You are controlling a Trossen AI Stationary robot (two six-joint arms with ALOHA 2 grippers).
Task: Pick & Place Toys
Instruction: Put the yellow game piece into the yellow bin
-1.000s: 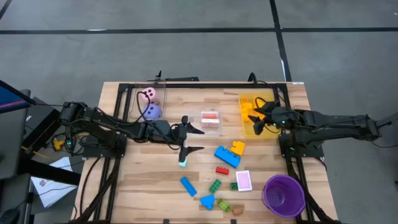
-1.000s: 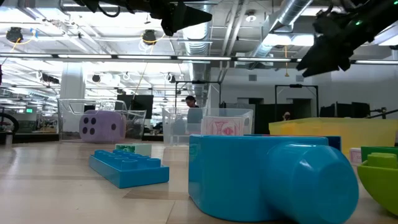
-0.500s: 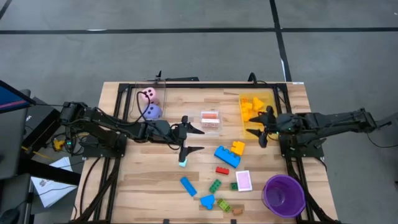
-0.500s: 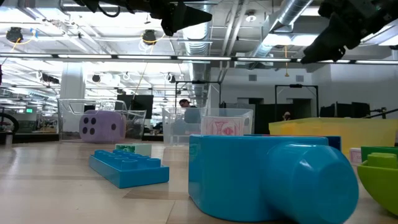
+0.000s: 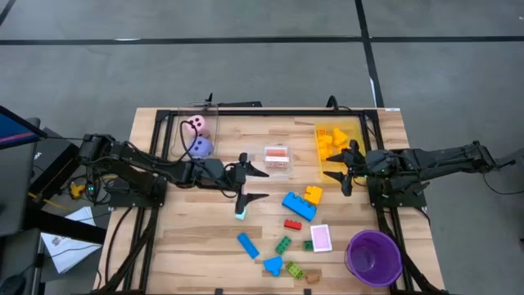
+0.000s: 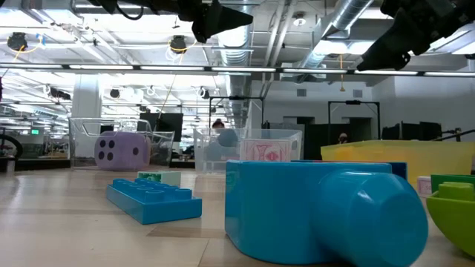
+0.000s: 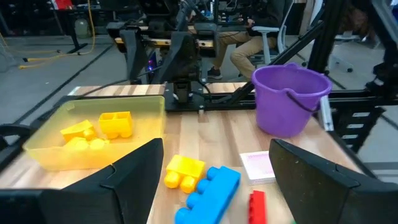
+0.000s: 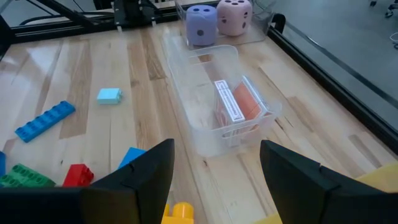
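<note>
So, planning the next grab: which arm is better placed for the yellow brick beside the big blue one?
Probably the right: its gripper hangs open just beyond the yellow brick, while the left gripper is farther off.

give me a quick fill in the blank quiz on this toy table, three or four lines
1. The yellow bricks lie inside the see-through ____ bin.
2. The purple die sits beside the ____ die.
3. The cards stand inside the ____ bin.
4. Both the left gripper and the right gripper have their fingers ____.

Missing words: yellow; pink; clear; open
</note>
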